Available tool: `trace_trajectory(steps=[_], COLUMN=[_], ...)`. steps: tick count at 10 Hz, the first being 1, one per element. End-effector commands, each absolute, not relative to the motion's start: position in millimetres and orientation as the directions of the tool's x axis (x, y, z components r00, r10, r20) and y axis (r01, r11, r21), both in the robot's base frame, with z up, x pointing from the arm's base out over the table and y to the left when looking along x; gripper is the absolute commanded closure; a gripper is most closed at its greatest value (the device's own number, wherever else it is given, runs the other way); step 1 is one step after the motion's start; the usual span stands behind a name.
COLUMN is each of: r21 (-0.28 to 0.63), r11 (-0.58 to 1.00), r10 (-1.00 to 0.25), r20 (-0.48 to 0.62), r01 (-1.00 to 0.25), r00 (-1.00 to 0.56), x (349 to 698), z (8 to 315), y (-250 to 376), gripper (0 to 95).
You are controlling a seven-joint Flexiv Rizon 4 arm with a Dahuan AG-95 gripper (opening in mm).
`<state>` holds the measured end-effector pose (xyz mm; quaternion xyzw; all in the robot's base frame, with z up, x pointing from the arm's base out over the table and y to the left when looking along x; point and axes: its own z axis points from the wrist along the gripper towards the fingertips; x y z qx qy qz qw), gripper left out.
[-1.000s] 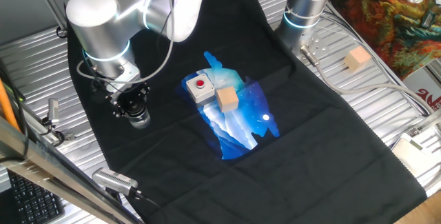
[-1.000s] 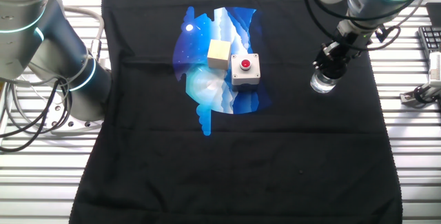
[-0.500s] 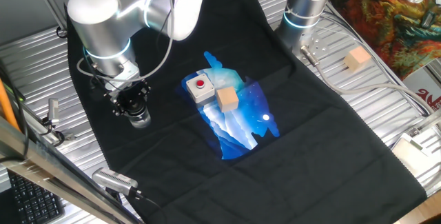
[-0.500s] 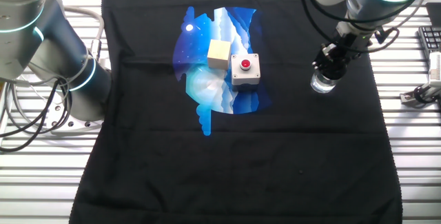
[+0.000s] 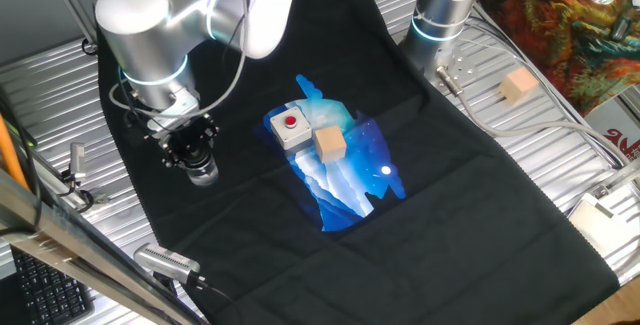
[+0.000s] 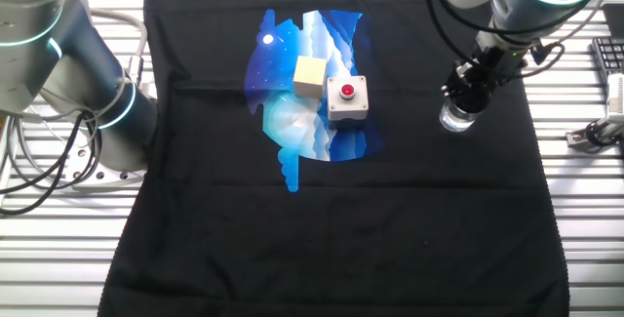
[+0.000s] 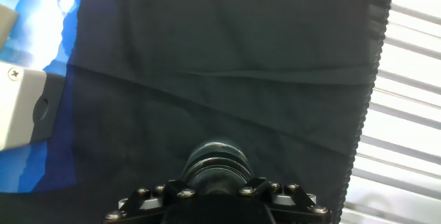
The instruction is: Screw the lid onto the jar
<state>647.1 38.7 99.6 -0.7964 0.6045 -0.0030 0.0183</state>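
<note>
The clear glass jar (image 5: 204,173) (image 6: 455,118) stands on the black cloth at its side, away from the blue print. My gripper (image 5: 192,153) (image 6: 466,93) points straight down right on top of it. In the hand view the gripper (image 7: 218,184) is shut on the black round lid (image 7: 219,163), which sits between the two fingers. The lid sits over the jar's mouth, and the jar itself is hidden beneath it in that view. The lid's white piece does not show.
A grey box with a red button (image 5: 290,127) (image 6: 346,99) (image 7: 17,107) and a tan wooden cube (image 5: 329,144) (image 6: 310,75) sit on the blue print. Another cube (image 5: 518,86) lies on the metal table. A second arm's base (image 5: 440,15) stands behind. The cloth's edge (image 7: 365,114) is close by.
The wrist has stayed in place above the jar. The jar, box and cube have not moved.
</note>
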Motion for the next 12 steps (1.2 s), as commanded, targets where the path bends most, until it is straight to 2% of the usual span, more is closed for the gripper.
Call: trace_trajectory(steps=[1, 12], r21=[-0.034, -0.029], r11=[-0.240, -0.053], r10=[-0.970, -0.998], r20=[-0.015, -0.020], r01=[-0.970, -0.998], r00=[0.241, 0.053], x=[646.2, 646.2], z=[99.8, 99.8], y=[38.5, 38.4], gripper=[95.0, 95.0])
